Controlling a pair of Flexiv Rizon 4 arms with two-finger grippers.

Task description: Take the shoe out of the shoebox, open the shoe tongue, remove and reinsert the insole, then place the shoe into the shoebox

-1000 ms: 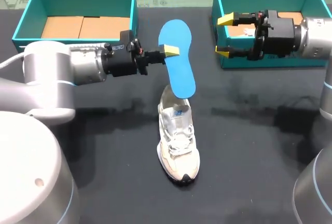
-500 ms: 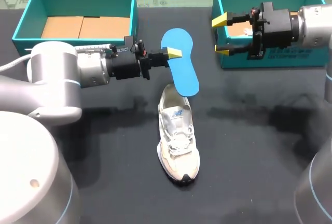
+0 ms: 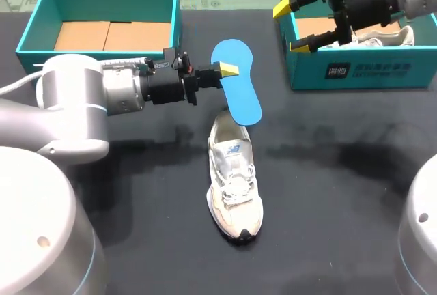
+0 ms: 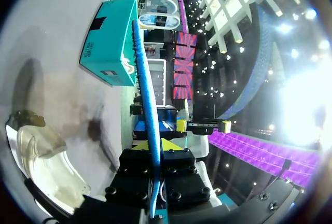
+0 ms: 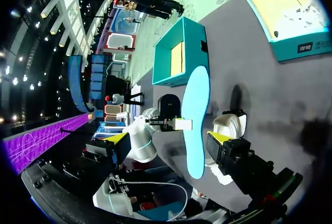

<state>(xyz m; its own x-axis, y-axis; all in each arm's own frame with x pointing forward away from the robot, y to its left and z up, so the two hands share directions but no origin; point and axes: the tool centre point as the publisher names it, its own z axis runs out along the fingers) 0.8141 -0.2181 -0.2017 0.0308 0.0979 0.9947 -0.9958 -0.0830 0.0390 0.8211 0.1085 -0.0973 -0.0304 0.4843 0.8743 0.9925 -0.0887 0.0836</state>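
Note:
My left gripper point(image 3: 226, 71) is shut on one edge of the blue insole point(image 3: 237, 85) and holds it in the air over the heel end of the shoe. In the left wrist view the insole point(image 4: 147, 99) runs edge-on out from between my yellow tips point(image 4: 154, 145). The beige and white sneaker point(image 3: 234, 180) point(image 4: 44, 164) lies on the black table with its toe toward the front edge. It shows beside the gripper. My right gripper point(image 3: 290, 27) stands open and empty above the left end of the right shoebox point(image 3: 351, 73). From it I see the insole point(image 5: 195, 125) and sneaker point(image 5: 232, 124) ahead.
A second teal shoebox point(image 3: 31, 25) with a cardboard floor stands at the back left. Something pale, seemingly another shoe point(image 3: 395, 35), lies in the right box. My left arm point(image 3: 75, 100) stretches across the left half of the table.
My right arm has risen and drawn back toward the far right, over the right shoebox, still open. The left gripper shifted the insole slightly right, then held still.

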